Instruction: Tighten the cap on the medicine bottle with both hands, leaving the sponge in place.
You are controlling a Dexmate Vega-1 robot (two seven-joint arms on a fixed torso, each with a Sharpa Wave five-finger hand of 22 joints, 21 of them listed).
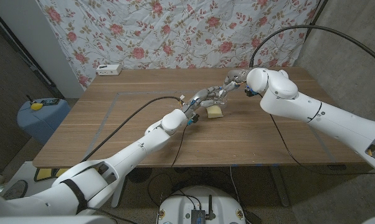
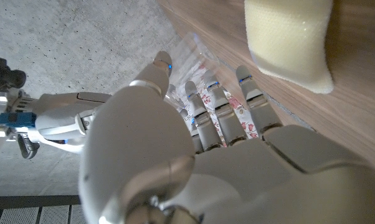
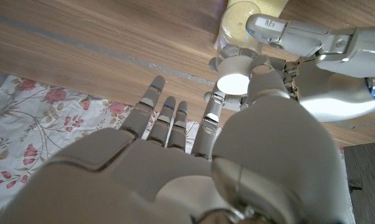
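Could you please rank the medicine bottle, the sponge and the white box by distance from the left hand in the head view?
1. Medicine bottle, at the left hand's fingers.
2. Sponge, just beside that hand.
3. White box, at the table's far left edge.

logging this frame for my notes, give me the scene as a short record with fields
bottle: clear medicine bottle with a white cap, held above the table
left hand: left hand grips the bottle body
right hand: right hand has its fingers at the cap; grip cannot be told
sponge: yellow sponge lies on the table, just beside the left hand
table: wooden table
backdrop: floral cloth behind the table
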